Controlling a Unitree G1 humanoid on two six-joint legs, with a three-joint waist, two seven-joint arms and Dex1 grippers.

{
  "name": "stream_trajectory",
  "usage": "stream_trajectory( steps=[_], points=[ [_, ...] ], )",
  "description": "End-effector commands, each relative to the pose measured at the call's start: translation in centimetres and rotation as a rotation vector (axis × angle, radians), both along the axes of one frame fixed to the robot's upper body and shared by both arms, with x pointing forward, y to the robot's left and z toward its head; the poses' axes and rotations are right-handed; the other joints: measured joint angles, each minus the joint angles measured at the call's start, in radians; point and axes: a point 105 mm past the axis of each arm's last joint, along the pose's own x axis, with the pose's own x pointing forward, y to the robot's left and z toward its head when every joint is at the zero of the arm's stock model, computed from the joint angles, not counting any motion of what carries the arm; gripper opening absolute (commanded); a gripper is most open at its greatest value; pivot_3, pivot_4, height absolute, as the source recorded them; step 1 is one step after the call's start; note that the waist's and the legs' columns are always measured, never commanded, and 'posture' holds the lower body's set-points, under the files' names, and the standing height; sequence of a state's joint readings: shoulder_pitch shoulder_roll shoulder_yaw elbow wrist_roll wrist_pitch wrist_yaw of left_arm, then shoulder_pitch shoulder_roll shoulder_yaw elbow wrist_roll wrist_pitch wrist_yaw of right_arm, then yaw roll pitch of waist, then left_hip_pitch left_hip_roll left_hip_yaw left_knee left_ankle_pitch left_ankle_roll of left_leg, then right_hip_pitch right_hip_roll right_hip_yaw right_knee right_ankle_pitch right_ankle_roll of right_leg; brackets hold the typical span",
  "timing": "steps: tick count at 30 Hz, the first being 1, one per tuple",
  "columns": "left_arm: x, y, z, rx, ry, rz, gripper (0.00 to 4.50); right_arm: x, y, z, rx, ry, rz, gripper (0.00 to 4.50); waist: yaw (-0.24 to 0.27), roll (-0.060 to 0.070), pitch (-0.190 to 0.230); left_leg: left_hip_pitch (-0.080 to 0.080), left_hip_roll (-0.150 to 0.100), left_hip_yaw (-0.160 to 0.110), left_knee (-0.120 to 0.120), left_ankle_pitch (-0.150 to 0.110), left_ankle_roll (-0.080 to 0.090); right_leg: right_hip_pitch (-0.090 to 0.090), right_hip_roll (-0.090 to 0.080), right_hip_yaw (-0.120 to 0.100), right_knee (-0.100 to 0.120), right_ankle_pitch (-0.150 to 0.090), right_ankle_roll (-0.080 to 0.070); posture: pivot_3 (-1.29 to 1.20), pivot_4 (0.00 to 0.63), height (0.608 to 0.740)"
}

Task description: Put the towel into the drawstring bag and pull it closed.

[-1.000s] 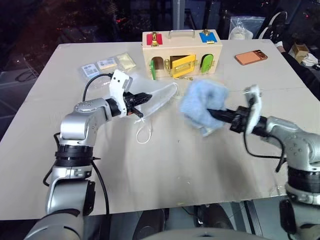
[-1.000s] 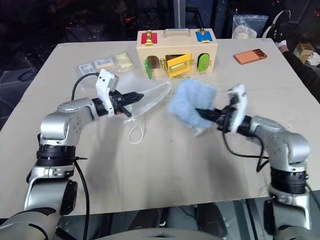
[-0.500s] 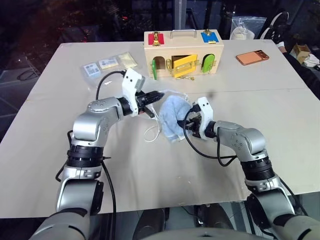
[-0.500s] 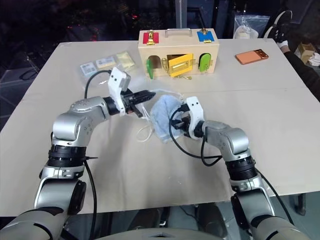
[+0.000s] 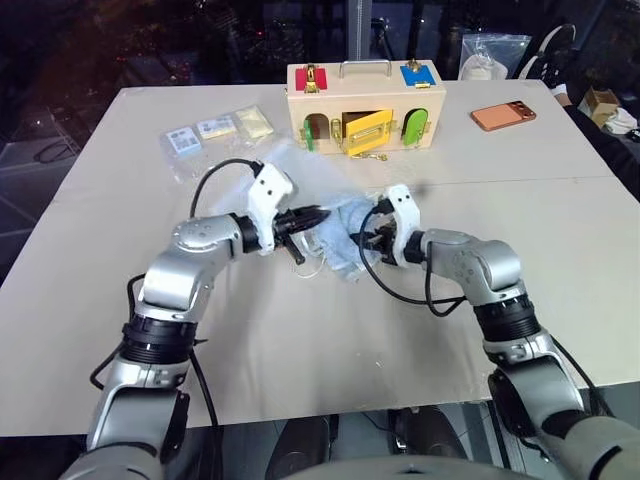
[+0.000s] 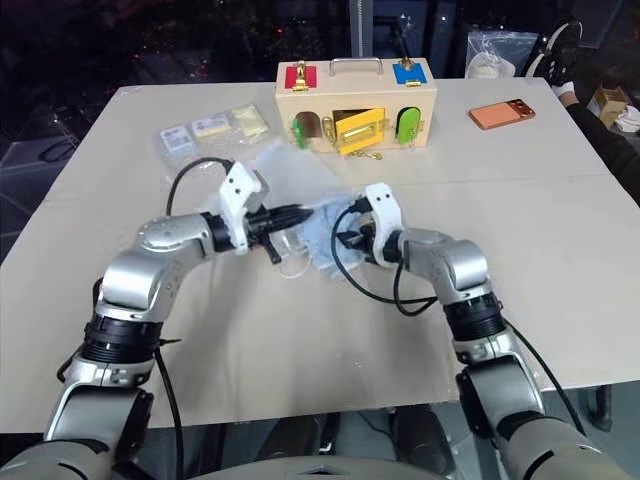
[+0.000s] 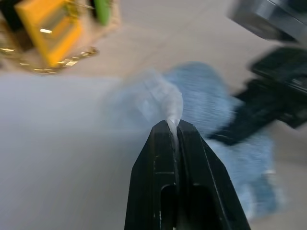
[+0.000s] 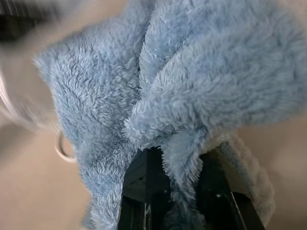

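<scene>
The light blue towel hangs bunched just above the table's middle, with my right gripper shut on it. In the right wrist view the fluffy towel spills over both black fingers. My left gripper is shut on a fold of the drawstring bag, a thin translucent white mesh spreading out behind the arm. The pinched mesh shows in the left wrist view, with the towel right behind it. The towel touches the bag's mouth. A white cord loops down onto the table.
A wooden latch box with coloured doors stands at the back centre. Clear packets of cards lie at the back left, an orange phone at the back right. A plastic bag sits beyond the table.
My right gripper has carried the towel leftward and down until it meets the bag's mouth. My left gripper has drawn back and rightward with the bag, which now spreads out behind the arm.
</scene>
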State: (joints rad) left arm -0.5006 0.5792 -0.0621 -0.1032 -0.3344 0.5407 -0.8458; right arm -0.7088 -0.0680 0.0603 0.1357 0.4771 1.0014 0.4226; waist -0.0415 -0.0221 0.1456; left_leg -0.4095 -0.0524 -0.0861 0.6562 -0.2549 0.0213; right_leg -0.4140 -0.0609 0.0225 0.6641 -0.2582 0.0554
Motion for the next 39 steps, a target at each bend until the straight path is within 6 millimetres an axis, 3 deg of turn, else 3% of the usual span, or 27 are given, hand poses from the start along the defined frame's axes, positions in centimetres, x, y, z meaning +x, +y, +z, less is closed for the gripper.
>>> stream_trajectory(
  steps=[1,4,6,10,13,17,21,24,27,30,32,34,36,39],
  points=[
    [-1.0,-0.9,1.3,-0.006,-0.071,-0.050,0.00,0.2,0.9,2.8,0.167,0.005,0.019,0.04,0.000,0.000,0.000,0.000,0.000,0.000,0.000,0.000,0.000,0.000,0.000,0.000,0.000,0.000,0.000,0.00,0.150,0.740],
    [-1.1,-1.6,2.5,-0.074,-0.056,-0.054,0.00,0.1,1.7,1.8,0.166,0.008,0.032,0.04,0.003,0.000,0.000,0.000,0.000,0.000,0.000,0.000,0.000,0.000,0.000,-0.001,0.000,0.000,0.000,0.00,0.150,0.740],
    [-1.3,-1.8,2.5,-0.096,-0.013,-0.067,0.00,0.4,2.1,2.4,0.293,0.052,0.006,0.04,0.001,0.000,0.000,0.000,0.000,0.000,0.000,0.000,0.000,0.000,0.000,-0.001,0.000,0.000,0.000,0.00,0.150,0.740],
    [-2.3,-0.5,0.7,-0.095,0.100,-0.044,0.00,2.2,0.9,3.5,0.586,0.105,-0.094,0.04,-0.006,0.001,0.000,0.001,0.000,0.001,-0.001,0.000,0.000,0.000,0.001,0.001,0.000,0.000,0.000,0.00,0.150,0.740],
    [-2.4,0.3,0.7,-0.147,0.147,-0.004,0.00,1.5,0.9,2.9,0.730,0.139,-0.042,0.04,-0.002,0.001,0.000,0.003,0.000,0.002,-0.003,0.000,0.000,0.001,0.001,0.002,0.000,0.000,0.000,0.00,0.150,0.740],
    [-2.2,1.9,1.4,-0.251,0.283,0.047,0.00,0.8,1.1,1.3,0.776,0.156,-0.043,0.04,-0.002,0.001,0.000,0.003,0.001,0.002,-0.003,0.000,0.000,0.001,0.005,0.002,0.000,0.000,0.000,0.00,0.150,0.740],
    [-3.1,1.7,1.7,-0.292,0.396,0.002,0.00,-0.4,1.4,1.7,0.810,0.151,0.006,0.04,-0.004,0.001,0.000,0.005,0.001,0.003,-0.003,0.000,0.000,0.002,0.006,0.003,0.001,0.000,0.000,0.00,0.150,0.740],
    [-4.1,-0.5,2.3,-0.316,0.446,-0.091,0.00,-0.7,3.3,1.2,0.714,0.131,0.032,0.04,-0.005,0.001,0.001,0.006,0.001,0.003,-0.003,0.000,0.000,0.002,0.006,0.005,0.001,0.000,0.000,0.00,0.150,0.740],
    [-4.5,-2.3,2.9,-0.319,0.464,-0.156,0.00,0.8,4.9,-0.4,0.454,-0.034,-0.042,0.04,-0.003,0.001,0.000,0.009,0.001,0.004,-0.003,0.000,0.000,0.004,0.006,0.005,0.002,0.000,0.000,0.00,0.150,0.740],
    [-3.5,-2.5,3.0,-0.321,0.436,-0.117,0.00,0.4,6.3,-1.8,0.122,-0.326,0.049,0.04,-0.007,0.001,0.000,0.014,0.001,0.006,-0.004,0.000,0.000,0.006,0.007,0.007,0.002,0.000,0.000,0.00,0.150,0.740],
    [-3.1,-2.3,3.0,-0.325,0.438,-0.099,0.00,-0.2,6.7,-2.3,0.090,-0.379,0.097,0.04,-0.011,0.001,0.001,0.014,0.002,0.006,-0.004,0.000,-0.001,0.006,0.007,0.008,0.003,0.000,0.000,0.00,0.150,0.740],
    [-3.6,-1.7,2.2,-0.290,0.448,-0.092,0.00,0.8,5.7,0.0,0.441,-0.117,-0.008,0.04,-0.012,0.001,0.000,0.014,0.002,0.005,-0.004,0.000,-0.001,0.006,0.007,0.007,0.003,0.000,0.000,0.00,0.150,0.740],
    [-4.0,-0.8,1.4,-0.259,0.463,-0.071,0.00,0.6,4.8,1.7,0.651,0.008,0.016,0.04,-0.009,0.001,0.000,0.012,0.002,0.004,-0.004,0.000,-0.001,0.006,0.006,0.007,0.001,0.000,0.000,0.00,0.150,0.740],
    [-4.3,0.8,0.3,-0.224,0.471,-0.018,0.00,1.2,3.4,2.9,0.784,0.089,0.018,0.04,-0.011,0.002,0.001,0.012,0.002,0.003,-0.005,0.000,-0.001,0.006,0.004,0.008,0.000,0.000,0.000,0.00,0.150,0.740]
  ],
)
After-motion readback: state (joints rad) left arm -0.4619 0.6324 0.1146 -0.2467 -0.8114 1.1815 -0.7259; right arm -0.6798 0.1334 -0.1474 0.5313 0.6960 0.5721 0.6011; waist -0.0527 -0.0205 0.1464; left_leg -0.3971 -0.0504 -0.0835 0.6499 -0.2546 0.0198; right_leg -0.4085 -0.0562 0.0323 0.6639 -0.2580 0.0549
